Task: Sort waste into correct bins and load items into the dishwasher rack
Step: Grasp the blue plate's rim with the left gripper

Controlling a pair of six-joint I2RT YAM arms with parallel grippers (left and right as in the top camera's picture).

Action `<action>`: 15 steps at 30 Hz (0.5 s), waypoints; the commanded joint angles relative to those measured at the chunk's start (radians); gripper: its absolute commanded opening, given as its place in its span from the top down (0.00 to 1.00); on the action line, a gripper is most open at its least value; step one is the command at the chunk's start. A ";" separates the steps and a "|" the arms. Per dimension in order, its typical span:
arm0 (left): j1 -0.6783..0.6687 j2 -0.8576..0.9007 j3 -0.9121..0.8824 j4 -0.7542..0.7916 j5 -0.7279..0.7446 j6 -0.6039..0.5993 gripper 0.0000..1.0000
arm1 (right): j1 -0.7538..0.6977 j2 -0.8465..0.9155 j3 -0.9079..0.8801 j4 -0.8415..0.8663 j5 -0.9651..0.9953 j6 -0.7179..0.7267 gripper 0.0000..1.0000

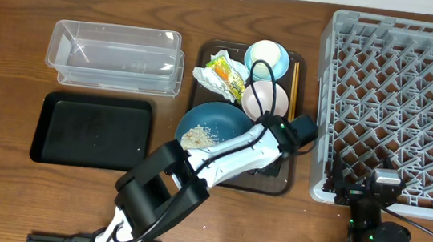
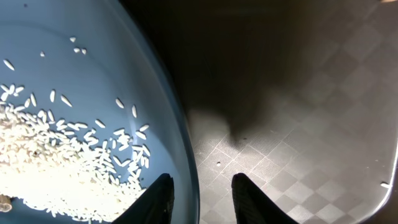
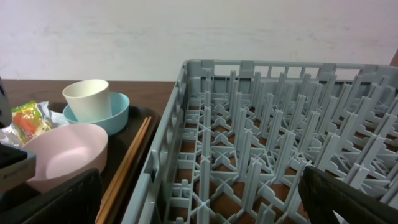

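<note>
The tub [image 1: 115,46] and black tray [image 1: 90,130] looked empty. On the serving tray [image 1: 286,185] sat the napkin [image 1: 205,75], wrapper [image 1: 228,70], dark-blue bowl [image 1: 217,117] with rice [image 1: 197,137], light-blue bowl [image 1: 279,59], pink bowl [image 1: 267,98] and chopsticks [image 1: 292,101]. The left gripper [image 2: 202,183] straddled the dark-blue bowl's rim, jaws apart, not pinching. The rack [image 1: 324,108] held nothing. The right gripper [image 3: 205,202] hung wide open beside it. Seemingly nothing was sorted or loaded.

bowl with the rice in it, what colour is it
Dark blue. The bowl shows best in the overhead view, with the rice lying inside it.
</note>
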 commanded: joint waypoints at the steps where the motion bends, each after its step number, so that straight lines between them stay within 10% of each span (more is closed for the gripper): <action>1: -0.001 0.001 -0.021 0.002 -0.018 -0.013 0.67 | -0.010 -0.001 -0.002 -0.004 -0.007 -0.013 0.01; 15: 0.000 0.000 -0.026 -0.026 -0.018 -0.012 0.90 | -0.010 -0.001 -0.002 -0.004 -0.007 -0.013 0.01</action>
